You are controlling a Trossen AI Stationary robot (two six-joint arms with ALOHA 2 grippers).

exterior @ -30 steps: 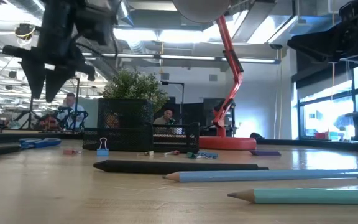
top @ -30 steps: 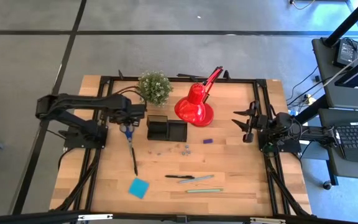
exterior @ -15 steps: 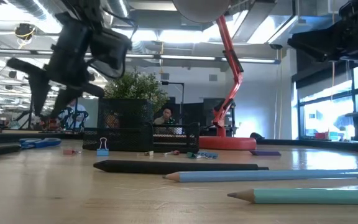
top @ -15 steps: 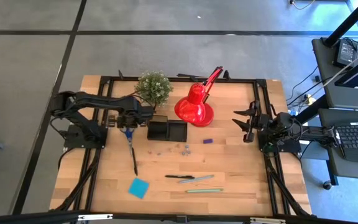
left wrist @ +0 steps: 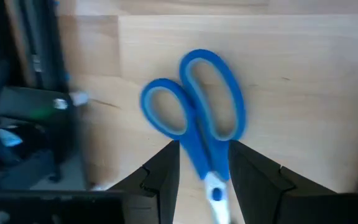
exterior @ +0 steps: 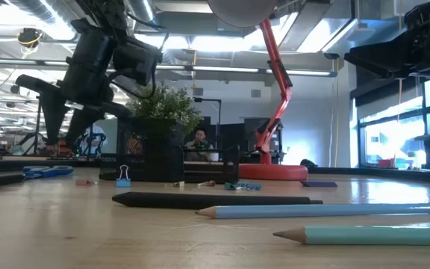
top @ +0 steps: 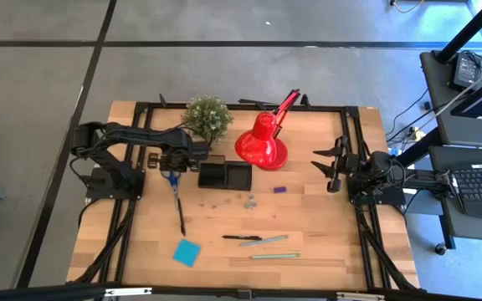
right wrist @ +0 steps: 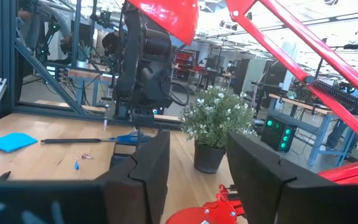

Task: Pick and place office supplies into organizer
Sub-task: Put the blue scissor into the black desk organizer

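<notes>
The left gripper [left wrist: 199,163] hangs above the blue-handled scissors [top: 171,180], which lie flat on the pale wooden table [top: 325,242] near its left rail, just beside the small black compartmented organizer [top: 223,173]. In the left wrist view the two dark fingers stand apart, one either side of the scissors' neck below the two blue loops, with nothing between them but air; they are open and not yet touching.

This looks like the approach for a pick. To do it well, the arm should come straight down so the fingers keep straddling that narrow neck, where both handles meet, rather than one loop alone; a grip on one loop would probably let the blades swing open. Closing only once the fingertips reach the wood should stop the scissors skating away. The lift then needs to clear the organizer's wall and the leafy green potted plant [top: 208,116] close behind.

The right gripper [top: 331,167] waits over the table's right edge, its fingers spread and empty.

Everything else is still out on the table: a thin black pen [top: 181,216], a square blue sticky-note pad [top: 187,252], a dark pen and two pale pencils [top: 266,244] near the front, tiny clips [top: 248,199] and a small purple piece [top: 279,190] by the red desk lamp [top: 262,142].
</notes>
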